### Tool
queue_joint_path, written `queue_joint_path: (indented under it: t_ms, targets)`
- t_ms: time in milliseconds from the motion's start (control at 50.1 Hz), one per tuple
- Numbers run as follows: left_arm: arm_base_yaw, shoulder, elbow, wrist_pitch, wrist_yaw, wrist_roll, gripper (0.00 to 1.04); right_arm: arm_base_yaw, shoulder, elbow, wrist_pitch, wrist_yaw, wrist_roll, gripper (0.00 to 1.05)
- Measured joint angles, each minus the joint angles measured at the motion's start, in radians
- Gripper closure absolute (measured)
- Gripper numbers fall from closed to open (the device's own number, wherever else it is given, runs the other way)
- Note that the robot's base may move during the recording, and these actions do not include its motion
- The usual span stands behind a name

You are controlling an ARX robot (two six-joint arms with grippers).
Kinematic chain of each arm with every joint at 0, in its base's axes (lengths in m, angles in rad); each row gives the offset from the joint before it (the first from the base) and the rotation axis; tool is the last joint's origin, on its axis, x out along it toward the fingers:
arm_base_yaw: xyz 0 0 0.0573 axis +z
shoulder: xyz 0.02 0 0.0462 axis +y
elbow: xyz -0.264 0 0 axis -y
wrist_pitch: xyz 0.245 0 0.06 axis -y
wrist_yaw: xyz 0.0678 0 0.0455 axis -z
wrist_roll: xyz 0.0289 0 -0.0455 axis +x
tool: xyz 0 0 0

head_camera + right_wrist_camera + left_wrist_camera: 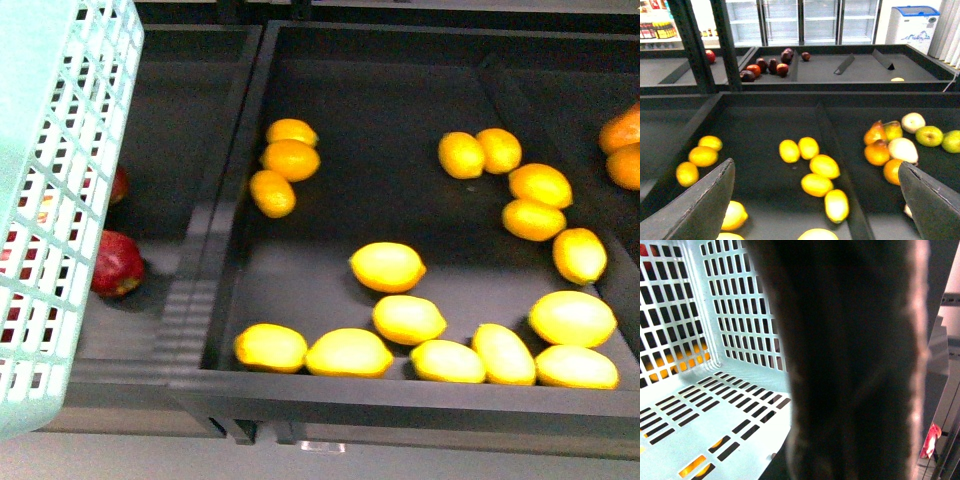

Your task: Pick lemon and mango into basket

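Over the black tray (pixel 420 395) the right jaws hang spread wide. One dark wedge sits at each lower corner of the right wrist view, with only fruit far below between them.

On the left side, a dark, blurred, fuzzy-edged band (pixel 855 360) sits right against the lens. I cannot tell whether the left jaws are apart or together.

Behind that band is the basket (pixel 740 315), pale teal plastic with slotted walls and a slotted floor. Orange and red glimmer through the gaps. In the front view the basket (pixel 60 230) looms at the left edge, tilted and close to the camera. It partly covers the neighbouring compartment, where two red apples (pixel 117 263) lie.

The lemon (pixel 291 160) is small, round and yellow-orange. It sits in a touching cluster of three at the tray's far left. More lemons, glaring bright yellow with pointed ends, are in the row along the near rim. All lie in the tray, outside the basket.

Only the right wrist view reaches further. A slanted divider (pixel 832 145) splits the tray, with green apples (pixel 930 135) and orange fruit beyond it. Past that is a back row of bins holding dark red fruit (pixel 771 65). Behind them stand glass-door fridges (pixel 815 20) and a white chest freezer (pixel 912 22) with a blue lid.
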Motion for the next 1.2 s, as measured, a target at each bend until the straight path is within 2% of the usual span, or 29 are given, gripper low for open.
queue_joint_path:
  t_ms: [858,977,1037,1057,1117,1197]
  targets:
    - [0.0,0.0,0.0,0.0,-0.004,0.005,1.0,0.0,0.0,0.0,0.0,-0.005,0.0,0.09]
    - [0.007,0.001,0.001,-0.001,-0.034,0.014,1.0,0.0,0.0,0.0,0.0,-0.008,0.0,0.09]
    - [-0.007,0.052,0.101,-0.229,-0.038,0.129,1.0,0.0,0.0,0.0,0.0,-0.003,0.0,0.09]
    - [-0.019,0.084,0.158,-0.337,-0.031,0.238,1.0,0.0,0.0,0.0,0.0,-0.003,0.0,0.09]
    - [-0.059,0.143,0.228,-0.497,-0.027,0.451,1.0,0.0,0.0,0.0,0.0,-0.004,0.0,0.09]
    - [-0.115,0.207,0.237,-0.522,-0.044,0.61,1.0,0.0,0.0,0.0,0.0,-0.002,0.0,0.09]
